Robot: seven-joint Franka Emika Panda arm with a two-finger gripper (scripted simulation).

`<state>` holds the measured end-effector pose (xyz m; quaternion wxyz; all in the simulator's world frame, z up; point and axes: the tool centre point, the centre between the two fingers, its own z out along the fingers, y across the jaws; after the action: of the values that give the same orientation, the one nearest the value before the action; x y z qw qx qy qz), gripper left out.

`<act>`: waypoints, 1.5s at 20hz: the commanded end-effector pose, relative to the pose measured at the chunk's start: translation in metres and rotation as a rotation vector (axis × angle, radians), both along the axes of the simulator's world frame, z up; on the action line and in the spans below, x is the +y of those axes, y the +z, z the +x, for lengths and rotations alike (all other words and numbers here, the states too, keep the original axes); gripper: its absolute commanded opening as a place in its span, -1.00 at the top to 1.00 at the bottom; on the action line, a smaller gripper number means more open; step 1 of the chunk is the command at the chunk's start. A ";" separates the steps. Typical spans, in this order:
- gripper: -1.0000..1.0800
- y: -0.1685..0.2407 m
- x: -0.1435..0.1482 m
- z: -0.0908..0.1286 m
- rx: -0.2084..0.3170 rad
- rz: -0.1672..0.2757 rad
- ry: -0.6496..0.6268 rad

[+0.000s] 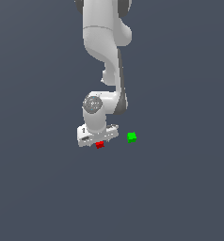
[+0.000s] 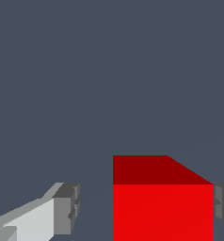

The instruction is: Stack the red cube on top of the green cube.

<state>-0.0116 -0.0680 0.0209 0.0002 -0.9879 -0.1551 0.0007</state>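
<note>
The tiny red cube [image 1: 100, 145] lies on the grey floor, partly hidden under the white gripper [image 1: 98, 140], which has come down over it. In the wrist view the red cube [image 2: 162, 202] sits between the two fingers of the gripper [image 2: 147, 209]. The jaws are open. One grey pad [image 2: 67, 207] stands apart from the cube with a clear gap. The other pad [image 2: 223, 207] is right at the cube's side. The tiny green cube [image 1: 131, 137] rests on the floor a short way toward the exterior view's right of the gripper. It is out of the wrist view.
The white arm [image 1: 104, 42] rises from the gripper to the top of the exterior view. The plain dark grey floor [image 1: 180, 197] surrounds both cubes.
</note>
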 end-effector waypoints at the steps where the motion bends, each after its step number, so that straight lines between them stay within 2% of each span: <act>1: 1.00 -0.001 0.000 0.001 -0.001 0.000 0.000; 16: 1.00 0.007 -0.001 0.000 -0.001 -0.001 0.000; 30: 1.00 0.087 0.000 -0.001 -0.001 0.000 0.000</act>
<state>-0.0120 -0.0681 0.0996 -0.0002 -0.9879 -0.1551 -0.0002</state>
